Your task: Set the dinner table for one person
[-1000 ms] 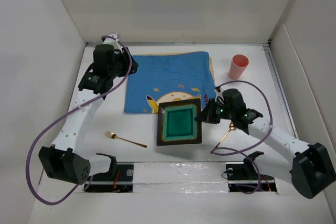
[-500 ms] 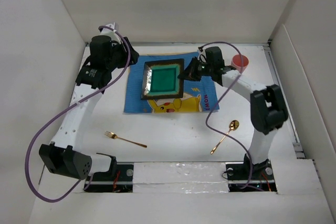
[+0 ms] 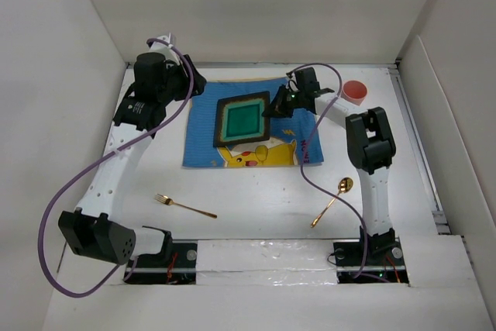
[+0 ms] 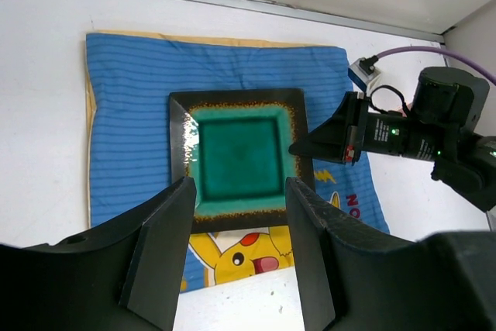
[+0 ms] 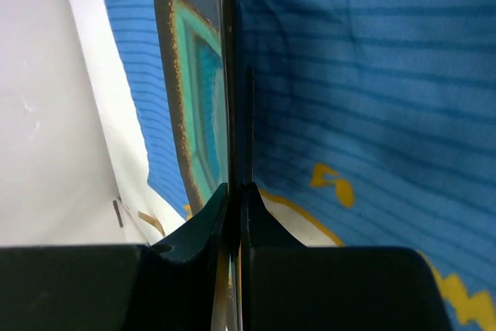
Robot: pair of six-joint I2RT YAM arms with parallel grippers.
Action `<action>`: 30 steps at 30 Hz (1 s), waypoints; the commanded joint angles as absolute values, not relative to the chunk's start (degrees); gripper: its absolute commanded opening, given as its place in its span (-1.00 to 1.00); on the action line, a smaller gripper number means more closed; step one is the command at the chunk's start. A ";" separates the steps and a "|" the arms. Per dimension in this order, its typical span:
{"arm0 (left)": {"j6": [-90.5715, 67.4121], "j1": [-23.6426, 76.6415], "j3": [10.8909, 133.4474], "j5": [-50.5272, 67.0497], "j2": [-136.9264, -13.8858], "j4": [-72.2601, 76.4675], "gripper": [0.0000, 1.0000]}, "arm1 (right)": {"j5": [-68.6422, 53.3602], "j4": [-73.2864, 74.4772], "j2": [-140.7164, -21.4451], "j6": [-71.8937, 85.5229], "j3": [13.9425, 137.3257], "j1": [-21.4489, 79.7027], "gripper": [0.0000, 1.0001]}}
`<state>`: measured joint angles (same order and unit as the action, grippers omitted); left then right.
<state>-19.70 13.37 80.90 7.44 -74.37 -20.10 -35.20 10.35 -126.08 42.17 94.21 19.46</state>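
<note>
White dinner table lies flat; right claw pinches plate rim, left claw gapes.

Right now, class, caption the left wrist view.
Right hand pinches the green plate by its edge over the blue mat; left hand open above.

We find the mat at the far middle of the tabletop. The plate lies over the mat's middle, nearer its far edge. Right of the mat, just off its far right corner, stands the cup. In front of the mat, the fork lies off its near left corner and the spoon off its near right corner, both on the bare tabletop.
</note>
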 commanded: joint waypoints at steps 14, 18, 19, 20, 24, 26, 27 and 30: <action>-21.53 12.92 76.82 8.09 -74.71 -15.29 -0.07 | -32.34 25.31 -127.53 31.91 105.47 18.11 0.11; -21.97 12.92 76.20 8.26 -74.53 -14.77 -0.07 | -25.60 29.43 -124.99 29.45 107.13 18.11 0.18; -22.06 12.92 76.20 8.44 -74.53 -14.68 -0.09 | -24.79 30.31 -123.59 28.05 107.66 18.11 0.19; -22.06 12.92 76.20 8.52 -74.53 -14.59 -0.12 | -23.74 31.11 -122.53 27.34 108.36 17.58 0.19; -21.62 12.92 76.03 9.49 -74.44 -14.33 -0.77 | -17.50 33.92 -114.98 24.88 107.06 17.05 -0.65; -21.62 12.92 75.85 9.84 -74.53 -14.41 -1.00 | -15.74 32.88 -108.07 24.70 104.69 15.48 -1.00; -21.53 12.92 75.50 10.28 -74.53 -14.15 -1.00 | -12.17 29.91 -105.49 24.87 101.11 13.82 -1.00; -21.62 12.92 74.71 11.43 -74.79 -13.71 -1.00 | -3.39 27.94 -97.66 27.15 97.39 9.60 -1.00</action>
<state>-21.69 13.37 75.83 9.56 -75.31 -15.90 -14.50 31.66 -105.95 27.00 98.87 14.09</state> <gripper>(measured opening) 0.003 0.010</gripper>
